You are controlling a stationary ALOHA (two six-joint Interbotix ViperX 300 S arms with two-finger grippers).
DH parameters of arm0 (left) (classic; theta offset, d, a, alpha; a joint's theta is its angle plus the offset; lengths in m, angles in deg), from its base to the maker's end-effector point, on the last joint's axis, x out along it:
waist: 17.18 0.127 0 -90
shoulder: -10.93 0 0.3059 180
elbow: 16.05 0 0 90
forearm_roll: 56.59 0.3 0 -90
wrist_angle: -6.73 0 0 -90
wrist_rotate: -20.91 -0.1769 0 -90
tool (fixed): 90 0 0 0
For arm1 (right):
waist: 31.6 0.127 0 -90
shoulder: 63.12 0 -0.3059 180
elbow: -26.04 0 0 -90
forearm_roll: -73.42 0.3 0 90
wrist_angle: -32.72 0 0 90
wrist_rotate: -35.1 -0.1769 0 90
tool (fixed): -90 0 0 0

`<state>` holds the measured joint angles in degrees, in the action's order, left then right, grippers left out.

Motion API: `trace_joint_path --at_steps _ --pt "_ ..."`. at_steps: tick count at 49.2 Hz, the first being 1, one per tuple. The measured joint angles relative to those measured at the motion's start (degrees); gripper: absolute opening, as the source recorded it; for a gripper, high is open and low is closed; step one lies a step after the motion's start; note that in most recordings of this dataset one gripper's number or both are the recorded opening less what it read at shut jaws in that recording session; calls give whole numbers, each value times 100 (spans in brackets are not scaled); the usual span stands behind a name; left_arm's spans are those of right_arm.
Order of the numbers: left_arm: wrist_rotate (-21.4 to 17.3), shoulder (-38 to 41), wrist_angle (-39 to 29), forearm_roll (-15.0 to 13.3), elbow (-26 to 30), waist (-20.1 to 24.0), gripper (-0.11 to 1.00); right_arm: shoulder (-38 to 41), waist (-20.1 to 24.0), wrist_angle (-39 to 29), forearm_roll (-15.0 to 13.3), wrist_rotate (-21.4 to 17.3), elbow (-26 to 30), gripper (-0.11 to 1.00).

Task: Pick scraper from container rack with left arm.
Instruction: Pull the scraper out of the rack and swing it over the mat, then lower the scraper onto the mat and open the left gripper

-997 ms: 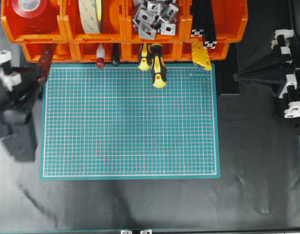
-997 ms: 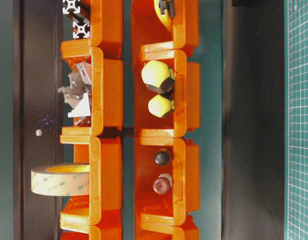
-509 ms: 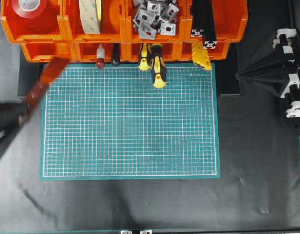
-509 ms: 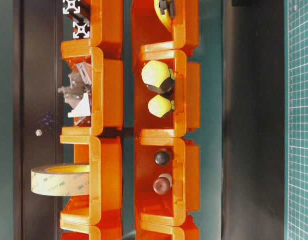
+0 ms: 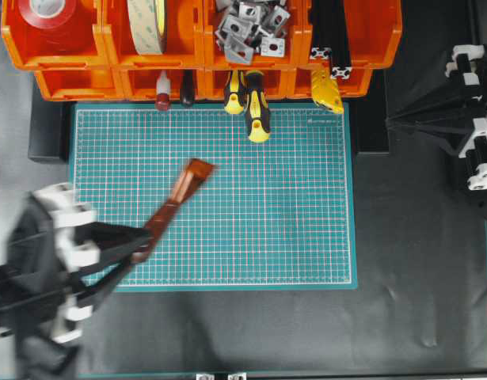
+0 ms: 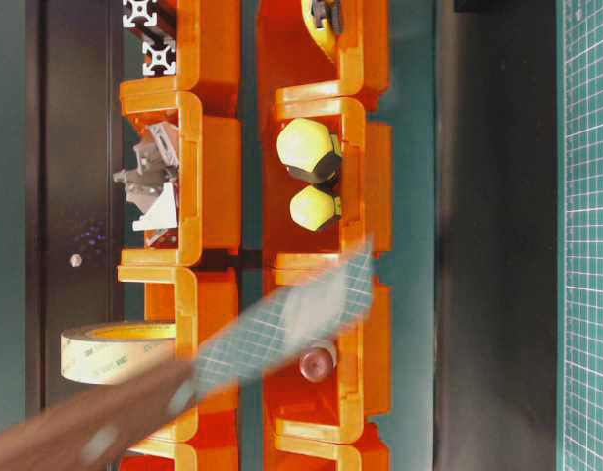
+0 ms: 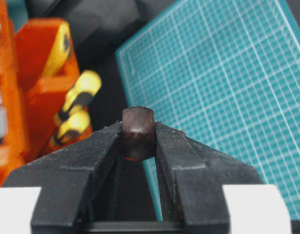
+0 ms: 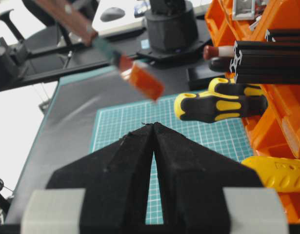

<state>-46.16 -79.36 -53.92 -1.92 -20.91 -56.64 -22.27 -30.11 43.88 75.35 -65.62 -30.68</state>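
The scraper (image 5: 173, 207) is out of the container rack (image 5: 69, 83) and held in the air over the green cutting mat (image 5: 267, 222), its wooden handle clamped between the fingers (image 7: 103, 146) of the left pincer (image 5: 136, 247), its shiny steel blade edge pointing up toward the bins. It looks light and stiff, a slim tool with a smooth rounded handle that could twist in a narrow grip; the handle near its end is the sensible hold, and the wrist view shows it squeezed squarely there. Half a second ago the tool was at the mat's left edge just below the rack; now it has swung down and inward, blurred with motion. The right pincer (image 8: 153, 127) sits parked at the surface's right side, fingers pressed together on nothing.
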Motion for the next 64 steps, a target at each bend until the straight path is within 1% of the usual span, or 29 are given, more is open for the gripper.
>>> trace_joint_path --at_steps 3,15,22,32,37,50,64 --pt "0 132 343 0 -149 220 21 0 0 0 0 9 0 1" --pt "0 694 1266 9 -694 923 21 -9 0 0 0 9 0 1" --pt "0 940 1784 9 -826 1283 21 -18 0 -9 0 9 0 1" --pt "-9 1134 1942 9 -870 1600 21 -26 0 0 0 9 0 1" --pt "-9 1143 1969 9 -870 1652 21 -26 0 -9 0 9 0 1" --pt "26 1134 2188 26 -1063 1617 21 -35 0 -9 9 9 0 1" --pt "105 1143 2303 26 -1081 1617 21 -35 0 -9 9 9 0 1"
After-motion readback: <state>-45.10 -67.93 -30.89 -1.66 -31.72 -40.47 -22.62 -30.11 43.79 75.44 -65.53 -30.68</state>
